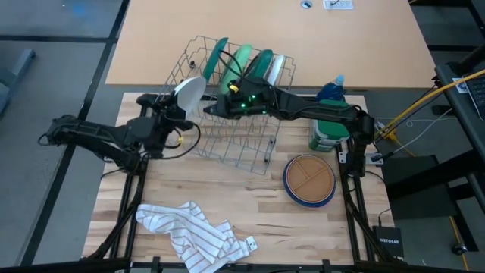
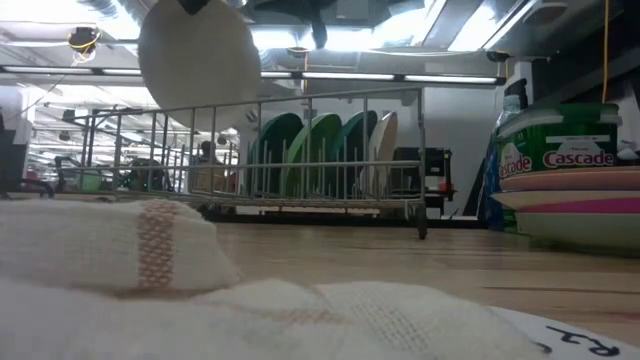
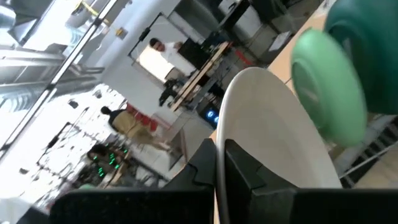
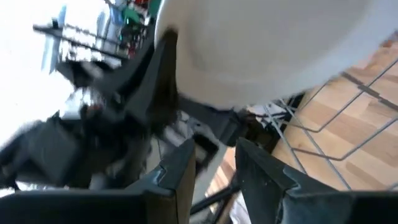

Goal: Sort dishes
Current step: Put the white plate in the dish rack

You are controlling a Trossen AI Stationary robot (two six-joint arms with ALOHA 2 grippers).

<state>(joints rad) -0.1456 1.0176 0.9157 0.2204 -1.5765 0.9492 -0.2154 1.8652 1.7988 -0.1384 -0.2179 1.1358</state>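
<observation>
Nearest, a striped cloth (image 1: 198,235) lies crumpled at the counter's (image 1: 265,205) front edge. Behind it to the right, a tan plate (image 1: 309,179) rests on a blue one, with a Cascade tub (image 2: 565,145) just beyond. At mid-counter stands the wire rack (image 1: 235,136). Over its left end the left gripper (image 1: 176,110) holds a white plate (image 1: 188,94) aloft, tilted, jaws pinching its rim. The right gripper (image 1: 211,110) reaches across the rack close beside that plate, jaws spread. Farthest, green plates (image 1: 244,62) stand upright in the rack's back slots.
</observation>
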